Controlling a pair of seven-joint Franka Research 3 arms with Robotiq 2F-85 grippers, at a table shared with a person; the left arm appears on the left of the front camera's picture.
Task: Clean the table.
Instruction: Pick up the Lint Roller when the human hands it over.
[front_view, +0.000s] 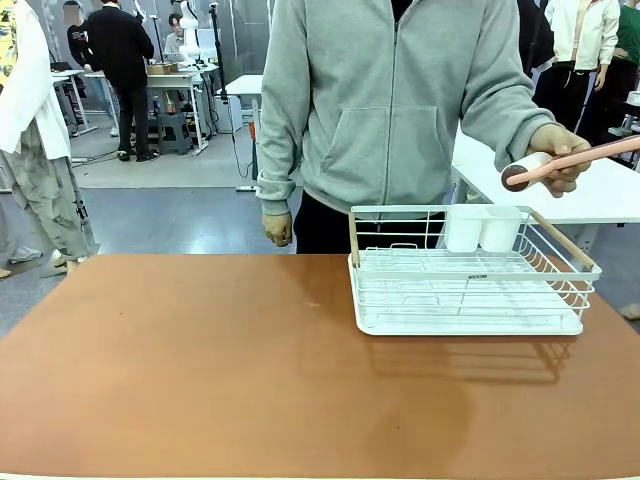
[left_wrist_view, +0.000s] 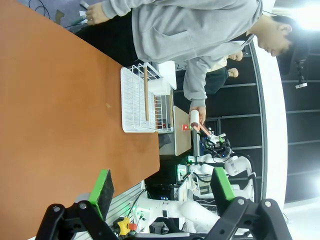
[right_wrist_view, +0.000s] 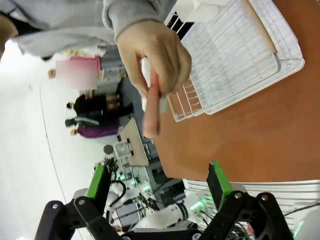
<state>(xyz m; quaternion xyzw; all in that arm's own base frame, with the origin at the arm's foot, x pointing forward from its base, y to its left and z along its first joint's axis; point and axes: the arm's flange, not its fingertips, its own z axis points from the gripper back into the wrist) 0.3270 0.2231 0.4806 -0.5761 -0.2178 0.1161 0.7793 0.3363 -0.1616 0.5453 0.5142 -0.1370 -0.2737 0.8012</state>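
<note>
Green-padded fingers of the right gripper (right_wrist_view: 157, 182) are seen spread wide with nothing between them, and the left gripper (left_wrist_view: 162, 186) is likewise held wide and empty. A pink-handled lint roller (front_view: 565, 160) is held out by the person's hand (front_view: 562, 145), raised above the far right end of a white dish rack (front_view: 470, 285) and apart from both grippers. The reddish-brown table (front_view: 200, 370) is judged not yet cleaned: no rolling or wiping is under way, and a small dark speck (front_view: 312, 302) can be made out near its middle. The rack is set on the far right part, close to the right edge, while broad bare room is offered across the left and near portions, up to the near edge
</note>
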